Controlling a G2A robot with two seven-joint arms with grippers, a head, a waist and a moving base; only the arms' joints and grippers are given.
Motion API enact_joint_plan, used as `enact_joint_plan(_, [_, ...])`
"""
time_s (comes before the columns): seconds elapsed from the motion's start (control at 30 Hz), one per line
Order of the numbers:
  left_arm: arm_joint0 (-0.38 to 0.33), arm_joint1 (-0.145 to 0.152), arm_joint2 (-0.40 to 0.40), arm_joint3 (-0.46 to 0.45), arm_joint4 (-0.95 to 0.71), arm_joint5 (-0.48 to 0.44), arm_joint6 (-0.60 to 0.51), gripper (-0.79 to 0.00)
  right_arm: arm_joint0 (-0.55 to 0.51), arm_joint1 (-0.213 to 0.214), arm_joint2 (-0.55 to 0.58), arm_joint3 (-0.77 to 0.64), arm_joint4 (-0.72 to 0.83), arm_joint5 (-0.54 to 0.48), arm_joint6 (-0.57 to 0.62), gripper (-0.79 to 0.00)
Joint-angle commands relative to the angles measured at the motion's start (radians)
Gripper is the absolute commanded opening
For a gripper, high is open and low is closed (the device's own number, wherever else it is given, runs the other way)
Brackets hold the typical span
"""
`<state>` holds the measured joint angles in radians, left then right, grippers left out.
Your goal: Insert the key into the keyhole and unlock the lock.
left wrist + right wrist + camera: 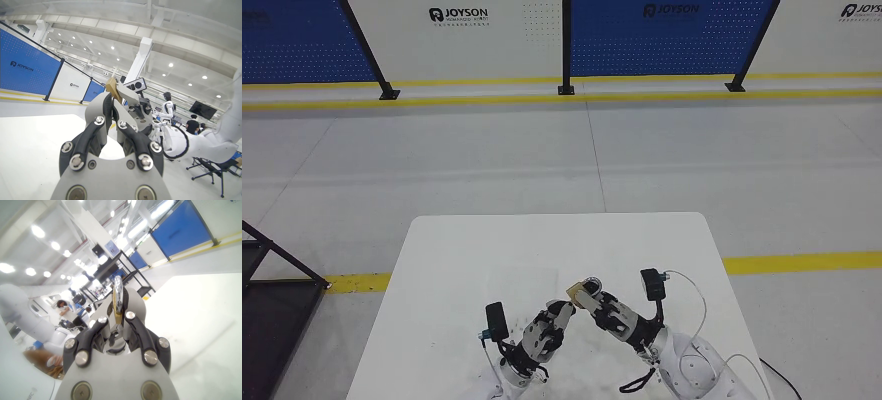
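Above the white table (pixel 442 260), the brass lock (pixel 118 316) is held clear of the surface, shackle pointing outward, clamped between the closed fingers of the right gripper (pixel 118 298). The left gripper (pixel 111 98), directly beside it, has its pads pressed onto a thin key (pixel 113 104) that meets the lock body. Blue barrier panels (pixel 302 40) stand well beyond.

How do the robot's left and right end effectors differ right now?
The right end effector grips a bulky brass padlock; the left end effector pinches something thin, probably the key. The padlock sticks out past the fingertips; the key barely shows. Both are shut, close together above the table.
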<state>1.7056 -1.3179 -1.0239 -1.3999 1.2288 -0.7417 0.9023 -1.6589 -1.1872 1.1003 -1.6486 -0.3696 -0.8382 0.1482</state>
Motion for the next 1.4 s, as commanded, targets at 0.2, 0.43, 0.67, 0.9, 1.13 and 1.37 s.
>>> enact_joint_plan(0.2, [-0.019,0.0,0.016,0.027,0.122,0.129,0.098,-0.785,-0.002,0.002,-0.002,-0.003,-0.009,0.005,-0.009,-0.785])
enact_joint_plan(0.43, [-0.036,-0.001,0.031,0.047,0.187,0.227,0.159,-0.785,-0.004,0.003,-0.002,-0.007,-0.015,0.012,-0.012,-0.785])
enact_joint_plan(0.67, [-0.05,0.002,0.033,0.055,0.276,0.363,0.204,-0.785,-0.005,0.005,-0.002,-0.009,-0.017,0.015,-0.015,-0.785])
enact_joint_plan(0.9, [-0.061,0.007,0.032,0.064,0.364,0.487,0.241,-0.785,-0.004,0.007,-0.003,-0.011,-0.016,0.016,-0.016,-0.785])
enact_joint_plan(1.13, [-0.07,0.011,0.028,0.083,0.443,0.621,0.274,-0.785,-0.003,0.009,-0.004,-0.012,-0.013,0.02,-0.014,-0.785])
enact_joint_plan(1.37, [-0.072,0.011,0.032,0.084,0.399,0.609,0.291,-0.151,-0.001,0.01,-0.006,-0.012,-0.012,0.021,-0.015,-0.785])
